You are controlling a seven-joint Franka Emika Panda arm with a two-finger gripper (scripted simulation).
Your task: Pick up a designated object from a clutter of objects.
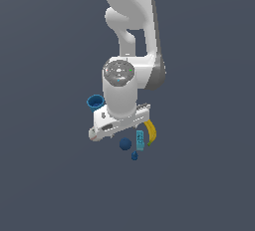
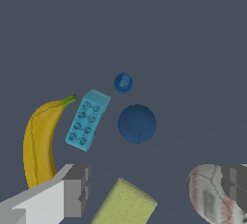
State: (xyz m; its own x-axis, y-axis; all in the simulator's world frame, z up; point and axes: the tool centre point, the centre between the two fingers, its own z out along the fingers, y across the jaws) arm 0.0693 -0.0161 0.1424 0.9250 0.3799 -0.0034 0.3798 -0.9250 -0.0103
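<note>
We see the dark blue ball (image 2: 137, 124) lying free on the flat grey floor (image 2: 193, 49), untouched by anything. It is a plain, matte navy sphere with no markings apart from a faint thin line running down its lower half in the wrist view. In that view it sits between the teal studded bar (image 2: 87, 119) and the white baseball (image 2: 212, 191), apart from both, with the tiny blue piece (image 2: 123, 83) just beside it and the yellow-green sponge (image 2: 124, 203) near it on the other side. The baseball, with its red stitching, looks clearly larger than the ball; the tiny piece is clearly smaller and has a little pointed top.

The yellow banana (image 2: 38, 141) curves along the far side of the teal bar, its green stem tip pointing toward the bar's end.

In the exterior view we find the ball (image 1: 125, 144) just below the arm's hand, to the left of the teal bar (image 1: 140, 140), with the tiny piece (image 1: 134, 156) below it and the banana (image 1: 151, 131) further right. The blue cup (image 1: 95, 101) stands well apart, at the left of the arm.

The gripper (image 2: 154, 189) hangs above the clutter with its fingers (image 2: 76, 189) spread wide, one over by the banana and the other over the baseball, holding nothing.
</note>
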